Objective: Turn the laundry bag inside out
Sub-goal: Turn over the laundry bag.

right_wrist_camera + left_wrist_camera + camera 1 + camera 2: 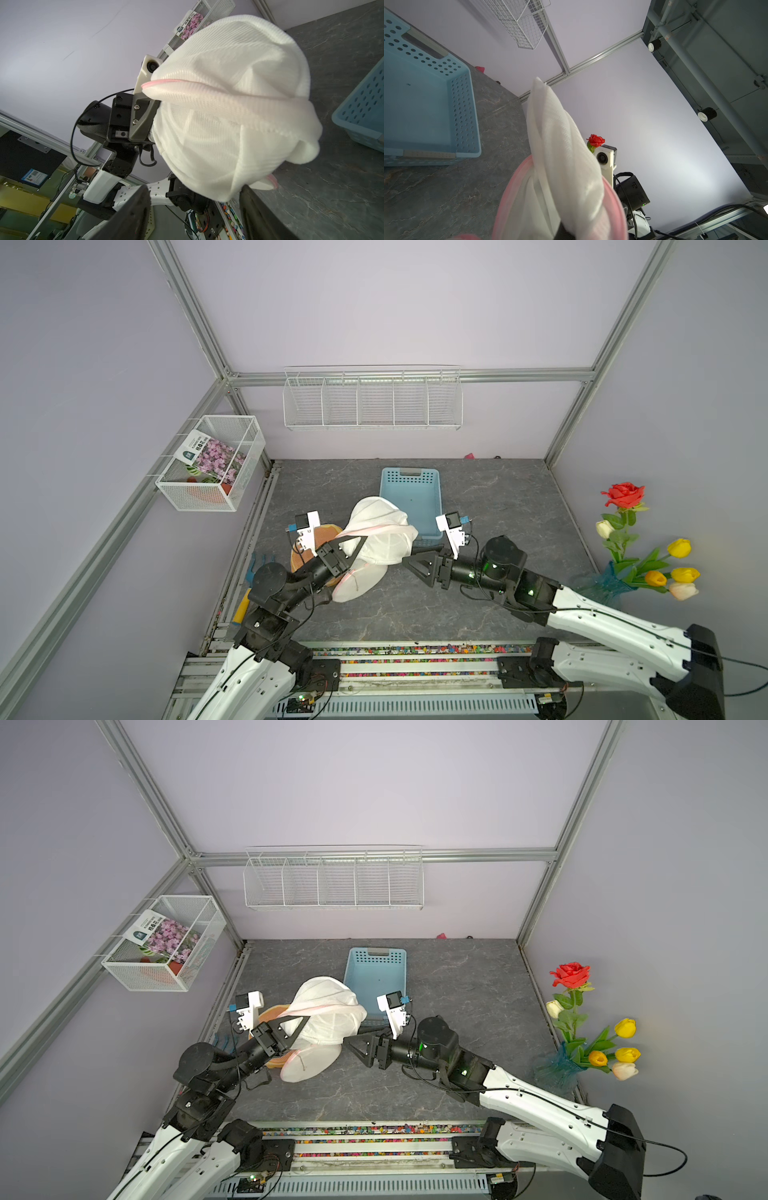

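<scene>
Grey marbled tabletop lay under both arms. Raised above it hung the white mesh laundry bag with pink trim, bunched over the left gripper, whose jaws were clamped on its fabric. The right gripper, jaws spread and empty, sat just beside the bag's right flank, facing its loose mesh.

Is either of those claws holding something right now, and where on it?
The left gripper is pinching the white mesh of the laundry bag, just inside its pink-trimmed mouth. The right gripper is open, holding nothing.
</scene>
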{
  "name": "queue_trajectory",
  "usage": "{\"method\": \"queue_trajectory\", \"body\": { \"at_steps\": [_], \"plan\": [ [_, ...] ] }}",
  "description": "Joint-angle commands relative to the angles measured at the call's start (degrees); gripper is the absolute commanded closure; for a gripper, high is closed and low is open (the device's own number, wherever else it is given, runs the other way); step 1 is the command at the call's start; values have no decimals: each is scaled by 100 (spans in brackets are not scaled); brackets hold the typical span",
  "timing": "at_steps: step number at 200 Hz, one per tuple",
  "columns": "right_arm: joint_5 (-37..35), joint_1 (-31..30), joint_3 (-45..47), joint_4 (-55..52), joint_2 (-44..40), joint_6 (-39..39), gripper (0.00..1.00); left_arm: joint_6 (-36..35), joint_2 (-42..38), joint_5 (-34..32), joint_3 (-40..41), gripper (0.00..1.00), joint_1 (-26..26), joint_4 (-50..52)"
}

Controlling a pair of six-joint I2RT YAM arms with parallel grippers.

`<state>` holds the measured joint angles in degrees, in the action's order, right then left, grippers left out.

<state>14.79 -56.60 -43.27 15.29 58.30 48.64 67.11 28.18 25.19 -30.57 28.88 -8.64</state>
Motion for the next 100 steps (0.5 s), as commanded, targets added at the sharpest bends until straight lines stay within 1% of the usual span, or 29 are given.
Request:
{"method": "queue_trajectory", "body": {
  "at_steps": [1, 14, 22, 51, 67, 84, 100],
  "plan": [
    [-377, -57, 173, 609, 84, 275, 27, 152, -105, -152, 170, 100, -14, -504],
    [-398, -57, 189, 949, 234, 413, 26, 281, -54, -79, 259, 100, -14, -674],
    [-302, -74, 179, 1403, 448, 454, 26, 385, -57, -74, 342, 100, -14, -814],
    [-12, -173, 51, 2655, 1208, 638, 25, 716, -221, -380, 683, 100, -14, -1370],
    [-57, -266, 16, 3224, 1524, 742, 25, 731, -321, -509, 732, 100, -14, -1447],
    [-72, -356, -61, 3295, 1671, 805, 26, 662, -463, -692, 740, 100, -14, -1347],
    [-311, -510, 32, 3136, 1525, 691, 29, 432, -595, -876, 651, 100, -14, -1131]
  ]
}}
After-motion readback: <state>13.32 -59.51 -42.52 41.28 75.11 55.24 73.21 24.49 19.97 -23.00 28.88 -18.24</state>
